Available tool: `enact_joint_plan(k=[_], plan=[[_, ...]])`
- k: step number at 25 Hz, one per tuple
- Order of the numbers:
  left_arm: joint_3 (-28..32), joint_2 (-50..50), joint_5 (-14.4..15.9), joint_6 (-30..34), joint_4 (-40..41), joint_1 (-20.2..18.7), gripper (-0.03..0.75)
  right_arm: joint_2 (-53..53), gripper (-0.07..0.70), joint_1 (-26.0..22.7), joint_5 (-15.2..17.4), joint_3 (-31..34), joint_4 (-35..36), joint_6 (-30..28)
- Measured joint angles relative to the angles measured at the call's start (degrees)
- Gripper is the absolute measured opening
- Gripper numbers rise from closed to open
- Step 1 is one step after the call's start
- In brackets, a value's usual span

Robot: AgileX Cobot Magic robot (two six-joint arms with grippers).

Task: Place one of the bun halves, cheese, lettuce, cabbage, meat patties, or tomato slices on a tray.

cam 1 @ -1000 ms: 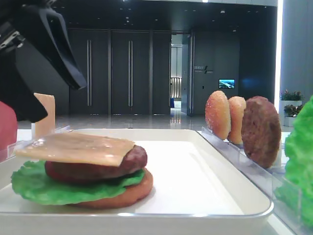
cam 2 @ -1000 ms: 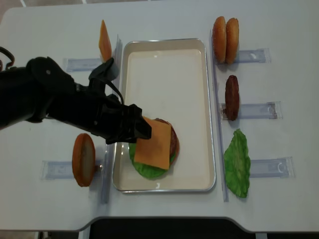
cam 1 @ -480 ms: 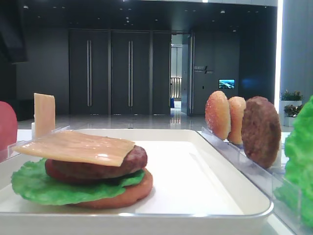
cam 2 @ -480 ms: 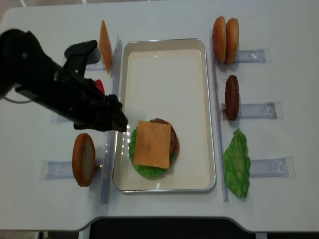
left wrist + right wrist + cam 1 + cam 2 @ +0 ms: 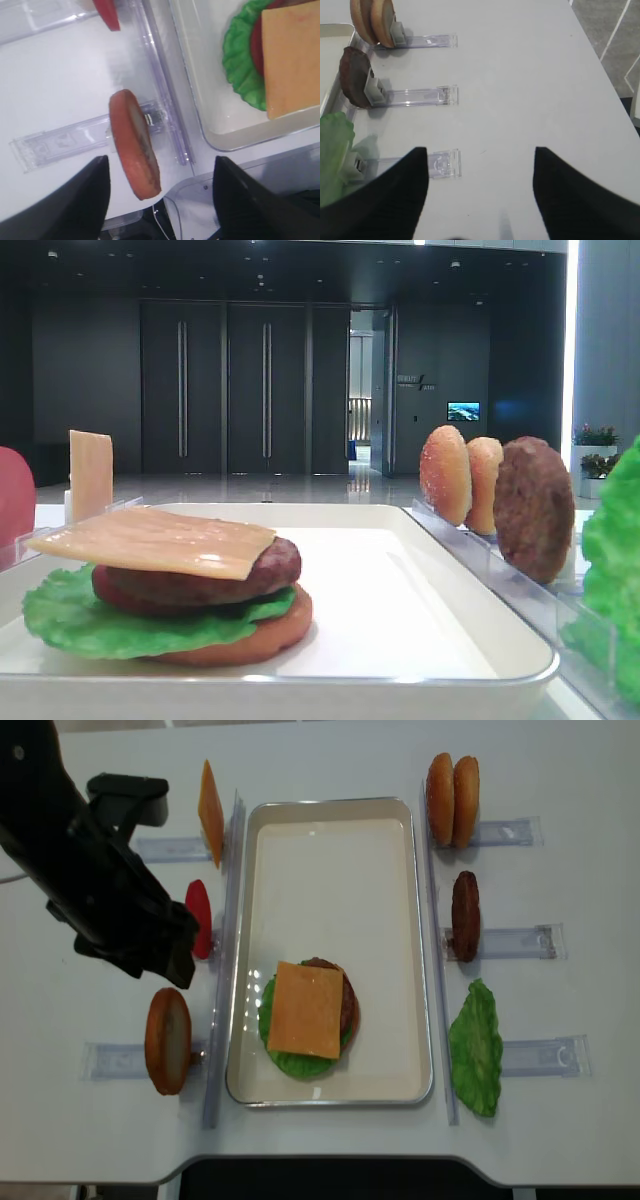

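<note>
On the white tray (image 5: 330,850) sits a stack: bun half, lettuce (image 5: 285,1060), meat patty, with a cheese (image 5: 307,1009) slice lying flat on top. The low view shows the same cheese (image 5: 150,540) over the patty (image 5: 200,580). My left gripper (image 5: 165,958) hovers left of the tray, open and holding nothing. In its wrist view the left gripper (image 5: 160,160) frames an upright bun half (image 5: 135,145) in a rack. My right gripper (image 5: 480,150) is open over bare table, right of the racks.
Clear racks flank the tray. Left side: an upright cheese slice (image 5: 210,800), a tomato slice (image 5: 200,918), a bun half (image 5: 168,1040). Right side: two bun halves (image 5: 452,786), a patty (image 5: 466,915), lettuce (image 5: 476,1045). The table's front edge (image 5: 240,165) is close.
My left gripper let go of the cheese on the stack, then drew back left and away from the tray. It has left the low exterior view. The cheese stays put.
</note>
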Motion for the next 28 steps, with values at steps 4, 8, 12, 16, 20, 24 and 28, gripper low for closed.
enact_joint_plan(k=[4,8,12,16,20,24,28], plan=[[-0.5,-0.2,0.4,-1.0,2.6,0.4,0.492,0.0,0.434,0.0,0.0,0.0,0.0,0.0],[-0.6,-0.2,0.5,1.0,2.6,5.1,0.492,0.0,0.434,0.0,0.0,0.0,0.0,0.0],[-0.6,-1.0,0.5,4.7,2.6,13.8,0.487,0.0,0.434,0.0,0.0,0.0,0.0,0.0],[-0.6,-2.6,0.5,7.1,3.0,21.7,0.485,0.0,0.434,0.0,0.0,0.0,0.0,0.0],[-0.6,-4.3,0.6,8.0,3.1,24.9,0.485,0.0,0.434,0.0,0.0,0.0,0.0,0.0],[-0.6,-7.3,0.6,8.3,3.1,25.0,0.485,0.0,0.434,0.0,0.0,0.0,0.0,0.0],[1.1,-15.6,0.8,8.8,3.1,25.0,0.484,0.0,0.434,0.0,0.0,0.0,0.0,0.0]])
